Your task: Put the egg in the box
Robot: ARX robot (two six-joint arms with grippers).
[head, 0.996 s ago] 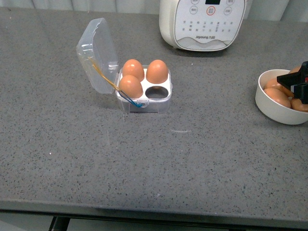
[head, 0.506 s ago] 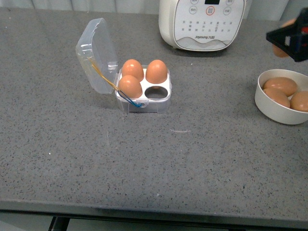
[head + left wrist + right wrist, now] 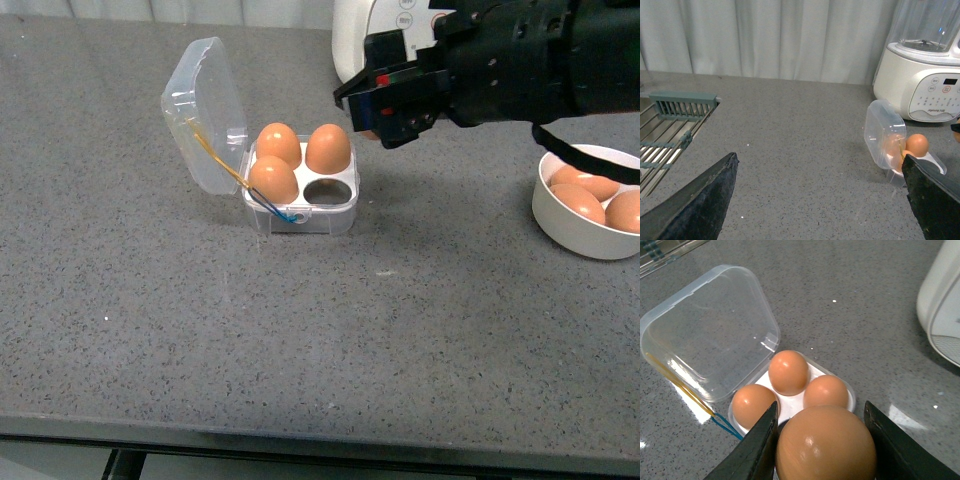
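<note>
My right gripper (image 3: pixel 372 105) is shut on an orange-brown egg (image 3: pixel 826 445) and holds it in the air just right of and above the box (image 3: pixel 300 205). In the right wrist view the egg sits between the two fingers (image 3: pixel 752 455), over the box's near cell. The box is open, its clear lid (image 3: pixel 205 110) standing up to the left, with three eggs in it (image 3: pixel 278 143) and the front-right cell (image 3: pixel 327 188) empty. My left gripper (image 3: pixel 820 200) is open and empty, over bare counter, with the box (image 3: pixel 920 162) ahead of it to the right.
A white bowl (image 3: pixel 560 225) with more eggs (image 3: pixel 585 195) stands at the right edge. A white appliance (image 3: pixel 352 40) stands at the back behind my right arm. The left wrist view shows a metal rack (image 3: pixel 670 120) at the left.
My right arm has swung in from the right edge above the bowl to beside the box, carrying the egg. The box and its eggs have not moved.
</note>
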